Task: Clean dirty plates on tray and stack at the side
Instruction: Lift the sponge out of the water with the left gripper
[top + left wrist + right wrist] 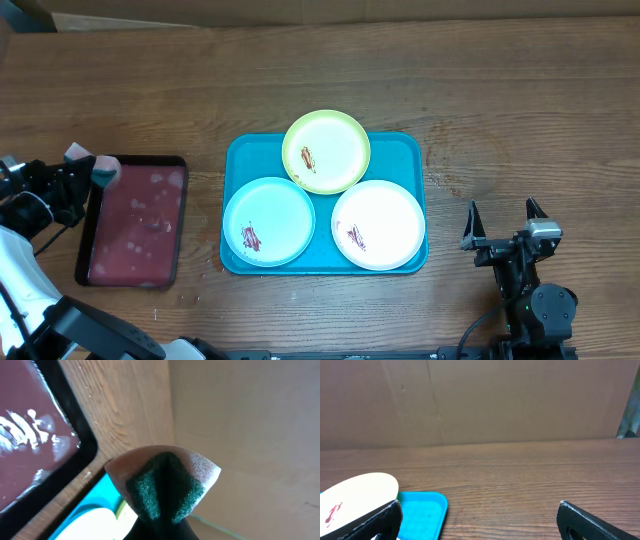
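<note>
The turquoise tray (pixel 402 152) sits mid-table with three plates on it. The lime green plate (pixel 326 150) is at the back, the light blue plate (pixel 268 221) front left, the white plate (pixel 378 224) front right. Each has a reddish-brown smear. My left gripper (pixel 82 177) is at the far left, shut on a green-and-pink sponge (pixel 105 169), pinched in the left wrist view (pixel 165 482). My right gripper (pixel 503 216) is open and empty, right of the tray. The right wrist view shows the white plate (pixel 360 494) and a tray corner (pixel 422 510).
A smaller dark red tray with a black rim (pixel 133 220) holding wet liquid lies under and right of the sponge, left of the turquoise tray; it also shows in the left wrist view (pixel 25 435). Bare wooden table (pixel 520 120) lies right of the turquoise tray.
</note>
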